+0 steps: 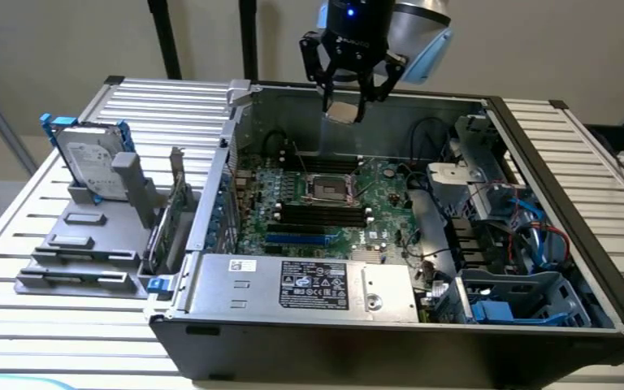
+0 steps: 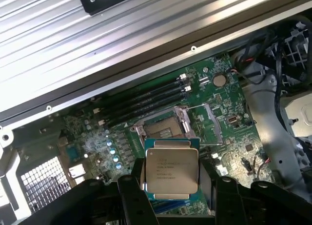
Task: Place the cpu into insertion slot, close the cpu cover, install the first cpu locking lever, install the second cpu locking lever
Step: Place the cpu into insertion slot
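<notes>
The open computer case (image 1: pixel 399 349) takes up most of the table, and its green board (image 1: pixel 390 199) surrounds the insertion slot (image 1: pixel 328 188), which looks empty. Well above that slot hangs the gripper (image 1: pixel 350 99), its jaws clamped on two opposite edges of the cpu (image 1: pixel 341 112). I'd judge the chip light, stiff and delicate underneath, with a slick metal top. The edges seem the right place to hold it.

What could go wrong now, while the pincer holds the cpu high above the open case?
1. The pincer grips the cpu only by two opposite edges, so it might slip and drop onto the green board.
2. The insertion slot is small and ringed by metal parts, so a tilted or offset descent could probably damage it.
</notes>
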Controlling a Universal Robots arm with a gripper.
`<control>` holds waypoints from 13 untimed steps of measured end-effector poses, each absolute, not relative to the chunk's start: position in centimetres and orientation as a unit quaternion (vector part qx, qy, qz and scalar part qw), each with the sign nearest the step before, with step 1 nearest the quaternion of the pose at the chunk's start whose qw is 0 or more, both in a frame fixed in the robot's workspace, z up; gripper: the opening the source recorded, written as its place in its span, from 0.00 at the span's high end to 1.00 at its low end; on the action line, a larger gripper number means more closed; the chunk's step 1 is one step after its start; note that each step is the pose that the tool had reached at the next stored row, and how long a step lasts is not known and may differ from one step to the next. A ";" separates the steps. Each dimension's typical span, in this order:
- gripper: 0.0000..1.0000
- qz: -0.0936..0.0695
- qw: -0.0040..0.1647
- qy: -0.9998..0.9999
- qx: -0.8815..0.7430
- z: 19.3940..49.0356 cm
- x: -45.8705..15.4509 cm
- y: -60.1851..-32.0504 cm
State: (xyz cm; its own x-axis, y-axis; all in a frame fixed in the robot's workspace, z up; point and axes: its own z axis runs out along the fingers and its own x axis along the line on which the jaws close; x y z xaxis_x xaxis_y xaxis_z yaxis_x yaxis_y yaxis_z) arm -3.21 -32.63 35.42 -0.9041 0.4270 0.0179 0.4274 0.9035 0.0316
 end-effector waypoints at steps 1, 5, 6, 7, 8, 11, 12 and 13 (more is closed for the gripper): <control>0.46 -0.017 0.005 -0.974 -0.228 35.4 -3.2 -32.6; 0.46 -0.018 0.004 -0.965 -0.263 35.4 -3.2 -32.6; 0.46 -0.018 0.004 -0.962 -0.272 35.3 -3.2 -32.6; 0.46 -0.018 0.004 -0.960 -0.280 35.3 -3.2 -32.6; 0.46 -0.018 0.004 -0.957 -0.289 35.3 -3.2 -32.6; 0.46 -0.018 0.003 -0.949 -0.315 35.3 -3.2 -32.6; 0.46 -0.018 0.003 -0.946 -0.324 35.3 -3.2 -32.6; 0.46 -0.018 0.003 -0.943 -0.332 35.3 -3.2 -32.6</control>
